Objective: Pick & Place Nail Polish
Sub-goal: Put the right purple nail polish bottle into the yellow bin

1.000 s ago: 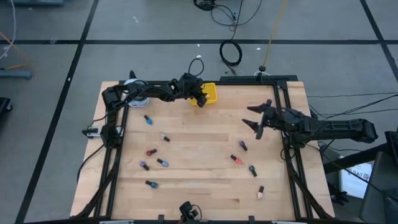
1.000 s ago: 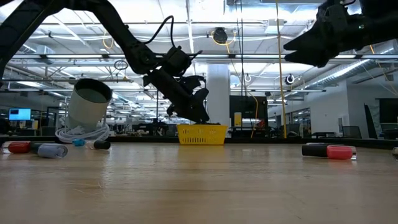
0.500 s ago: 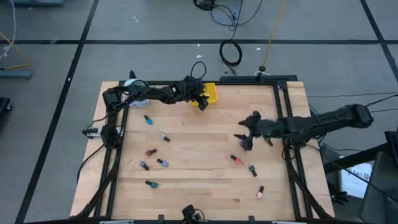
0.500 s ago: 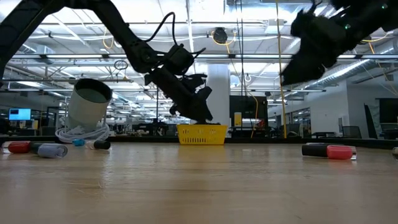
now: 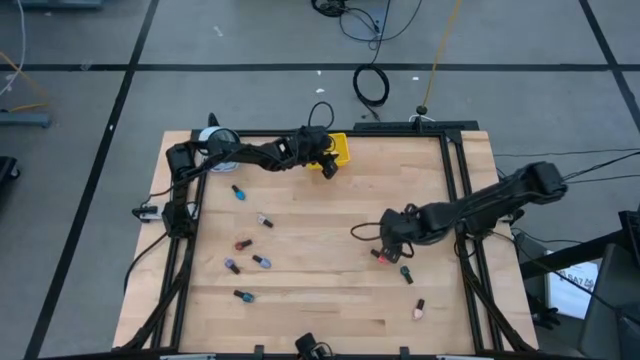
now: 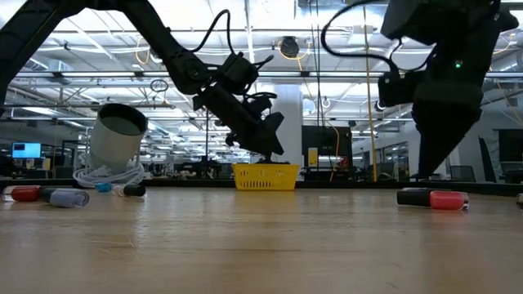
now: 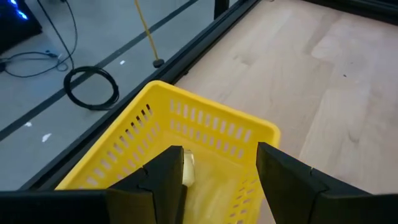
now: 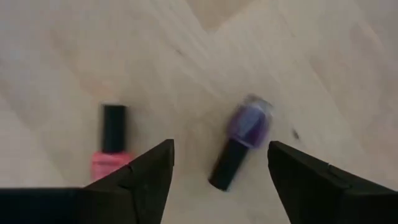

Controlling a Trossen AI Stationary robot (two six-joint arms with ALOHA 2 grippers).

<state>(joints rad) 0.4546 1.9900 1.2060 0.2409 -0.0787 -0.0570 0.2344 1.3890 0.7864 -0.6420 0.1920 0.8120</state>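
With the left pincer [image 7: 214,177] apart above the yellow tray [image 7: 205,134], the right pincer [image 8: 217,165], also apart, straddles the purple nail polish bottle [image 8: 244,140], which lies beside the pink bottle [image 8: 111,152]; the next move likely requires descent and closure.

Bare wood surrounds the purple bottle [image 8: 241,142]; pink bottle [image 8: 112,151] lies near

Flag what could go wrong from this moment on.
The right gripper stands open around the purple nail polish bottle, which lies at an angle between the fingers, so closing may pinch it off-centre. The pink bottle lies close beside and could get knocked. The left gripper hangs open over the yellow basket.
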